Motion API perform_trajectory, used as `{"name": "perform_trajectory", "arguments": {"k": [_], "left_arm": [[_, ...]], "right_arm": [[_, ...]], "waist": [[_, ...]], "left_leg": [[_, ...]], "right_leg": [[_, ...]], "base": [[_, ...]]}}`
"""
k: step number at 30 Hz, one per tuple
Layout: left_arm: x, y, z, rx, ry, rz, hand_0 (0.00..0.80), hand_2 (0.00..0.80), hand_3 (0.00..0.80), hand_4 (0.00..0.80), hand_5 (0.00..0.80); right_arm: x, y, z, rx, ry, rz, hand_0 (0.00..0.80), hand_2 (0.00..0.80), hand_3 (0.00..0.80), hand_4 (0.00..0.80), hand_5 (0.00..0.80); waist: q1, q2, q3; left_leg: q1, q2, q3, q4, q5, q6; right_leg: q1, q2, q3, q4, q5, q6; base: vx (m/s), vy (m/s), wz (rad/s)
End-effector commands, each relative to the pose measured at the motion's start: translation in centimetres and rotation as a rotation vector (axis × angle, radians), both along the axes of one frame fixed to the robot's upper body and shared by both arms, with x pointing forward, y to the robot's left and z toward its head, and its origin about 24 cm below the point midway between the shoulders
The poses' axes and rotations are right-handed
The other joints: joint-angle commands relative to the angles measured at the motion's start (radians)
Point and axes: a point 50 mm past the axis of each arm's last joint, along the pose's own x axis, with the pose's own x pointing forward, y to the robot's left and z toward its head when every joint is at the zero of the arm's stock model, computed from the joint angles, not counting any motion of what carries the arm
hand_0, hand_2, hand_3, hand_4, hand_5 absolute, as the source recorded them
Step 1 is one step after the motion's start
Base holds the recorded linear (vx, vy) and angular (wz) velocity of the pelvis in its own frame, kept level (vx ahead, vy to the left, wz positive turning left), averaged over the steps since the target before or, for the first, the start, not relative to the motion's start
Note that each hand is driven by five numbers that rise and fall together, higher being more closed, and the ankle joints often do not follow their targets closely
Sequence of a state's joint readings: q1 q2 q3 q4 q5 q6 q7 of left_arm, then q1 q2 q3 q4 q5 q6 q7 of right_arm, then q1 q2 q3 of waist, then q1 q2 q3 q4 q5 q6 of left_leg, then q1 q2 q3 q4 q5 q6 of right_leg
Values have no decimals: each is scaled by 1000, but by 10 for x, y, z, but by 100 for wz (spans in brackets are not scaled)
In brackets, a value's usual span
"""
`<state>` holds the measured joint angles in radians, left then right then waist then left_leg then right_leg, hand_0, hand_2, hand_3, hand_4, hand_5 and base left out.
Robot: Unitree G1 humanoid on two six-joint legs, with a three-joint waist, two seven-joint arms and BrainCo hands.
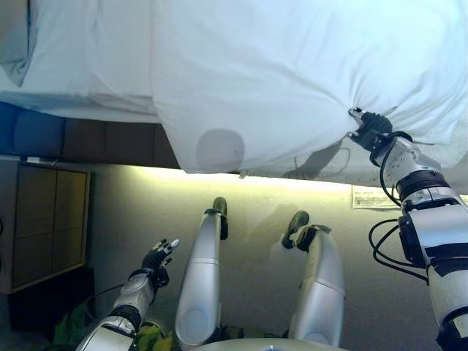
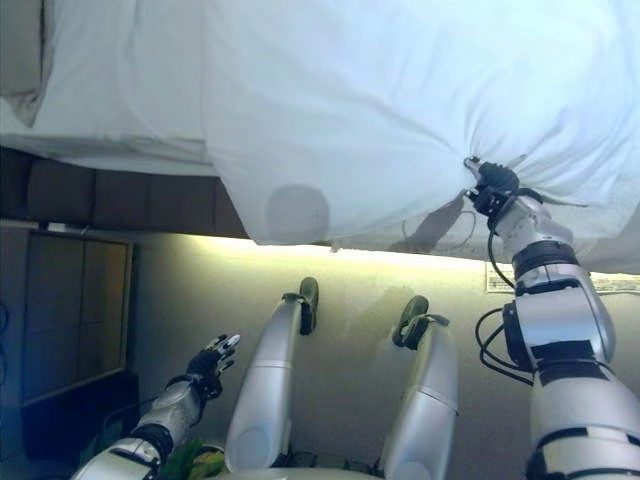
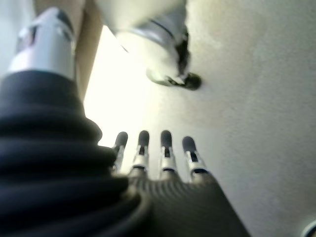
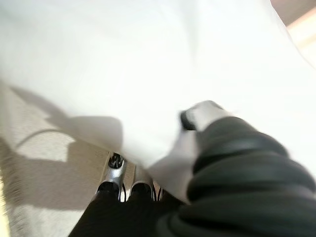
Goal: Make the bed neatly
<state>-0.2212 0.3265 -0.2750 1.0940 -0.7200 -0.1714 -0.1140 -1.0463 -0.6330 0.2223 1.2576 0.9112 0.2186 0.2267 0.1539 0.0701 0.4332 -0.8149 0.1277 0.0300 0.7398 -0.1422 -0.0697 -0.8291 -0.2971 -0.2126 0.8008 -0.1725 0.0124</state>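
A white duvet (image 1: 278,73) lies over the bed and hangs past its near edge. My right hand (image 1: 369,130) is at that hanging edge, shut on a bunched fold of the duvet, which creases toward the grip. In the right wrist view the cloth (image 4: 123,59) runs between the thumb (image 4: 200,116) and the fingers (image 4: 118,185) beneath it. My left hand (image 1: 158,257) is low at the lower left, over the floor and well away from the bed. It is open and empty, with straight fingers (image 3: 166,148) in the left wrist view.
A white sheet (image 1: 88,58) covers the bed's left part above a dark bed base (image 1: 95,140). A wooden cabinet (image 1: 44,219) stands on the floor at left. A printed sheet of paper (image 1: 374,197) lies on the carpet by the bed at right.
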Motion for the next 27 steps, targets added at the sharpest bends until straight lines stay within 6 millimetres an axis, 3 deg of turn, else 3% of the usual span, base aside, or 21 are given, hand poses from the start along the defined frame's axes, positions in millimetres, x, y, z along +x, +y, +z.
{"name": "perform_trajectory", "arguments": {"k": [1,6,11,16,17,20,27], "left_arm": [[-13,14,-4,97,51,-22,0,0,0,0,0],[4,12,6,115,16,-40,0,0,0,0,0],[21,8,18,58,-57,-21,0,0,0,0,0],[42,-2,37,-76,-161,35,0,0,0,0,0],[48,-7,41,-115,-182,47,0,0,0,0,0],[60,-25,49,-208,-218,74,0,0,0,0,0],[70,-60,54,-423,-229,140,0,0,0,0,0]], "right_arm": [[-4,10,-19,21,26,96,800,800,800,800,800],[-10,26,-44,47,109,198,800,800,800,800,800],[-11,40,-52,92,106,267,800,800,800,800,800],[-7,63,-48,213,45,305,800,800,800,800,800],[-5,69,-47,240,29,313,800,800,800,800,800],[-2,90,-41,316,-5,342,800,800,800,800,800],[3,137,-15,513,-124,454,800,800,800,800,800]], "waist": [[-1,-36,-81],[-2,-61,-107],[-2,-80,-133],[2,-92,-164],[3,-96,-167],[5,-110,-184],[14,-143,-205]], "left_leg": [[100,55,4,-129,50,-19],[255,73,36,-271,89,-40],[381,84,51,-384,121,-55],[490,89,51,-498,155,-66],[496,86,56,-524,187,-59],[548,90,57,-588,204,-63],[609,105,55,-658,221,-70]], "right_leg": [[127,-20,27,-187,93,66],[286,-11,-4,-333,119,86],[418,7,-35,-450,141,98],[536,27,-56,-553,163,107],[548,29,-66,-581,190,101],[607,45,-81,-636,202,105],[690,66,-107,-703,217,112]], "base": [[96,-9,-7],[111,-10,-8],[136,-25,-2],[127,-36,3],[45,-39,0],[81,-51,1],[80,-55,4]]}}
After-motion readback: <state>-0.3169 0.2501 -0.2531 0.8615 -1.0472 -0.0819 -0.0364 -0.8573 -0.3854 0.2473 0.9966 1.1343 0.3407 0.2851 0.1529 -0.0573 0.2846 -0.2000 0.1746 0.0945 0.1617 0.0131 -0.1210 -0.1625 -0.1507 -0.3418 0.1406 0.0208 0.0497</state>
